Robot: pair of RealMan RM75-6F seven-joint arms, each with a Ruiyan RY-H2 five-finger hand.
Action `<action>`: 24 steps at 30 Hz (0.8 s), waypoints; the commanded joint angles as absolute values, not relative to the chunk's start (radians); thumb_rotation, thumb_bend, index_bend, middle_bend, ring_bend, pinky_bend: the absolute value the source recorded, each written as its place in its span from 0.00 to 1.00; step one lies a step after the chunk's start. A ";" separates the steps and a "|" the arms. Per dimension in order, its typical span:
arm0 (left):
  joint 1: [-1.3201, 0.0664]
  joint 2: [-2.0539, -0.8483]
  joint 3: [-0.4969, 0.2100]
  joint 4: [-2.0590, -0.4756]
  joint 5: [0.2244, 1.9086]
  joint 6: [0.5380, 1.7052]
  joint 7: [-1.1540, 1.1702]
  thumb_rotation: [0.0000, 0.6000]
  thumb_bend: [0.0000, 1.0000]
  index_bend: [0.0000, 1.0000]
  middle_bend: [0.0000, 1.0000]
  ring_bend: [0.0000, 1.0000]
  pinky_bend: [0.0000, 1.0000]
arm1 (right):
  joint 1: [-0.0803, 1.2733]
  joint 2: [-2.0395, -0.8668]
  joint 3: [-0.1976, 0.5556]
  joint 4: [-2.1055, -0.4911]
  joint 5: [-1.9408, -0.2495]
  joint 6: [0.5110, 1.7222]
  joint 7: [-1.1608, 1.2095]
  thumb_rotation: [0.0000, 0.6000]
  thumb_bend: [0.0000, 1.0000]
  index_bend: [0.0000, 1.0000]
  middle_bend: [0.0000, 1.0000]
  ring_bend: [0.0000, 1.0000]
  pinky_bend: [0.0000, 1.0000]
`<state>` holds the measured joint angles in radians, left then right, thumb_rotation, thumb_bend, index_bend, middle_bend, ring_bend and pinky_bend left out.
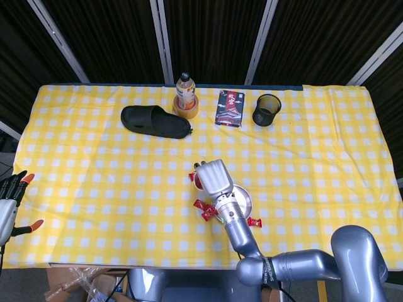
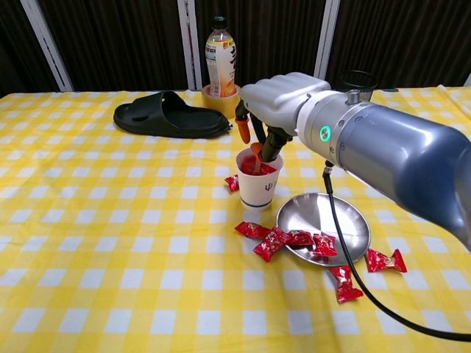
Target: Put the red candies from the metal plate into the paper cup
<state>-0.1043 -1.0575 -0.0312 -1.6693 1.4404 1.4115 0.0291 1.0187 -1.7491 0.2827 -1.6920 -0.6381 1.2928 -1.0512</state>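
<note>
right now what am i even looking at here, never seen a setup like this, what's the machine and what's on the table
It is a two-armed robot with human-like hands, steered remotely by a person. One picture looks down from its head, the other looks forward from its chest.

The right hand hangs over a paper cup that has red candies inside; its fingers point down into the cup's mouth, and I cannot tell whether they hold one. The left hand waits open at the table's edge.

Beside the cup sits a metal plate with a few red candies on its rim and more scattered on the yellow checked tablecloth.

Farther back lie a black slipper, a drink bottle standing inside a tape roll, a dark packet and a black mesh cup.
</note>
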 commanded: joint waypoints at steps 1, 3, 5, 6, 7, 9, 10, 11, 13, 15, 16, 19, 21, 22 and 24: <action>-0.104 -1.057 -0.031 -1.670 1.442 1.412 0.027 1.00 0.05 0.00 0.00 0.00 0.00 | 1.015 -1.747 0.278 -1.689 -0.645 1.303 -1.050 1.00 0.56 0.42 0.47 0.72 0.86; -0.104 -1.056 -0.030 -1.670 1.442 1.412 0.027 1.00 0.05 0.00 0.00 0.00 0.00 | 1.013 -1.744 0.275 -1.691 -0.650 1.310 -1.051 1.00 0.56 0.42 0.46 0.72 0.86; -0.104 -1.056 -0.030 -1.670 1.443 1.412 0.026 1.00 0.05 0.00 0.00 0.00 0.00 | 1.010 -1.738 0.271 -1.698 -0.657 1.317 -1.052 1.00 0.55 0.42 0.46 0.72 0.86; -0.104 -1.056 -0.030 -1.670 1.443 1.412 0.026 1.00 0.05 0.00 0.00 0.00 0.00 | 1.007 -1.735 0.269 -1.703 -0.659 1.320 -1.051 1.00 0.56 0.41 0.45 0.72 0.86; -0.104 -1.056 -0.030 -1.670 1.443 1.412 0.027 1.00 0.05 0.00 0.00 0.00 0.00 | 1.005 -1.732 0.267 -1.708 -0.662 1.322 -1.048 1.00 0.56 0.41 0.45 0.72 0.86; -0.104 -1.056 -0.030 -1.670 1.443 1.413 0.027 1.00 0.05 0.00 0.00 0.00 0.00 | 0.997 -1.725 0.264 -1.724 -0.668 1.330 -1.040 1.00 0.56 0.39 0.45 0.72 0.86; -0.103 -1.056 -0.030 -1.670 1.443 1.414 0.027 1.00 0.05 0.00 0.00 0.00 0.00 | 0.990 -1.719 0.262 -1.740 -0.673 1.334 -1.033 1.00 0.56 0.39 0.45 0.72 0.86; -0.103 -1.056 -0.030 -1.670 1.443 1.414 0.028 1.00 0.05 0.00 0.00 0.00 0.00 | 0.985 -1.714 0.258 -1.753 -0.679 1.339 -1.029 1.00 0.56 0.39 0.45 0.72 0.86; -0.104 -1.057 -0.031 -1.669 1.442 1.413 0.028 1.00 0.05 0.00 0.00 0.00 0.00 | 0.968 -1.695 0.240 -1.802 -0.704 1.355 -1.018 1.00 0.55 0.39 0.45 0.72 0.86; -0.103 -1.057 -0.031 -1.669 1.442 1.414 0.029 1.00 0.05 0.00 0.00 0.00 0.00 | 0.953 -1.680 0.227 -1.847 -0.723 1.366 -1.007 1.00 0.55 0.39 0.46 0.72 0.86; -0.103 -1.057 -0.031 -1.670 1.443 1.415 0.028 1.00 0.05 0.00 0.00 0.00 0.00 | 0.945 -1.672 0.220 -1.871 -0.731 1.371 -1.001 1.00 0.55 0.39 0.48 0.72 0.86; -0.102 -1.058 -0.030 -1.670 1.444 1.417 0.029 1.00 0.05 0.00 0.00 0.00 0.00 | 0.925 -1.650 0.189 -1.941 -0.766 1.380 -0.989 1.00 0.52 0.39 0.61 0.73 0.86; -0.101 -1.058 -0.030 -1.671 1.443 1.418 0.029 1.00 0.05 0.00 0.00 0.00 0.00 | 0.911 -1.635 0.160 -1.983 -0.793 1.383 -0.988 1.00 0.51 0.39 0.69 0.77 0.88; -0.101 -1.058 -0.031 -1.671 1.443 1.419 0.029 1.00 0.05 0.00 0.00 0.00 0.00 | 0.905 -1.628 0.140 -2.006 -0.806 1.384 -0.991 1.00 0.50 0.38 0.71 0.79 0.89; -0.100 -1.058 -0.031 -1.671 1.442 1.421 0.029 1.00 0.05 0.00 0.00 0.00 0.00 | 0.891 -1.616 0.106 -2.042 -0.828 1.387 -0.995 1.00 0.46 0.38 0.77 0.85 0.93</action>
